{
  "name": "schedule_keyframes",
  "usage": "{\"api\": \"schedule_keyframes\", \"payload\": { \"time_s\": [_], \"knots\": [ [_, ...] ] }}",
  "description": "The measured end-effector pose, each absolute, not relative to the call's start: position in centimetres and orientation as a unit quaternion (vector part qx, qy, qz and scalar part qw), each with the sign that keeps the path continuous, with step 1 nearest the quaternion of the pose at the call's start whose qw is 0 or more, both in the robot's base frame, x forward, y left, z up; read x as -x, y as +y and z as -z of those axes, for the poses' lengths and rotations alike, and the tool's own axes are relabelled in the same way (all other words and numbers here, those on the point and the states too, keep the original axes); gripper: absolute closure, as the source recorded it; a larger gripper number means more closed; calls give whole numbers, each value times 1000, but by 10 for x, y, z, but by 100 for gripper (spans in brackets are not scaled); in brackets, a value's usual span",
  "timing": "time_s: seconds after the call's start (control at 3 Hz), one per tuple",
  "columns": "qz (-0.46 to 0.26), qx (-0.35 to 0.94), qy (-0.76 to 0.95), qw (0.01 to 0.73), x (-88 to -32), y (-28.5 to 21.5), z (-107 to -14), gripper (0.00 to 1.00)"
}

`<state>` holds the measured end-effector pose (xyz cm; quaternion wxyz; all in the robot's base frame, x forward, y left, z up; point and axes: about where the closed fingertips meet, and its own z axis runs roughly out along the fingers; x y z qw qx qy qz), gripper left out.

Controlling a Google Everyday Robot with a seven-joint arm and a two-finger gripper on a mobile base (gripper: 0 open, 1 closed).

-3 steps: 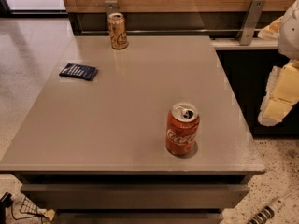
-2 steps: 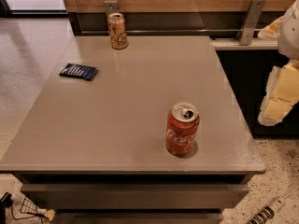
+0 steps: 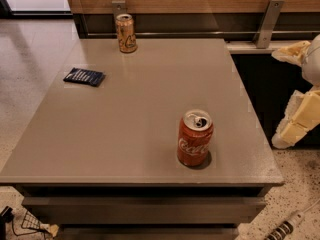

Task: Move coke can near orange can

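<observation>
The coke can (image 3: 194, 138) is red-orange with white script and an opened silver top. It stands upright on the grey table (image 3: 140, 114), near the front right. The orange can (image 3: 126, 33) is pale orange-tan with dark markings and stands upright at the table's far edge, left of centre. My gripper (image 3: 299, 115) shows as cream-coloured parts at the right edge of the view, beyond the table's right side. It is well apart from both cans and holds nothing.
A dark blue flat packet (image 3: 84, 76) lies on the table's left side. A wooden wall with metal brackets (image 3: 268, 21) runs behind the table. A cable and plug (image 3: 282, 229) lie on the speckled floor at the front right.
</observation>
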<state>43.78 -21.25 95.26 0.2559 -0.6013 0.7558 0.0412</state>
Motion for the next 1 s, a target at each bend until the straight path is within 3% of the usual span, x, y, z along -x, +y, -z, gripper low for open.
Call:
{"api": "schedule_keyframes", "payload": {
  "time_s": [1.0],
  "knots": [
    [-248,574,651,431,-436,-160,-905,0]
  ]
}}
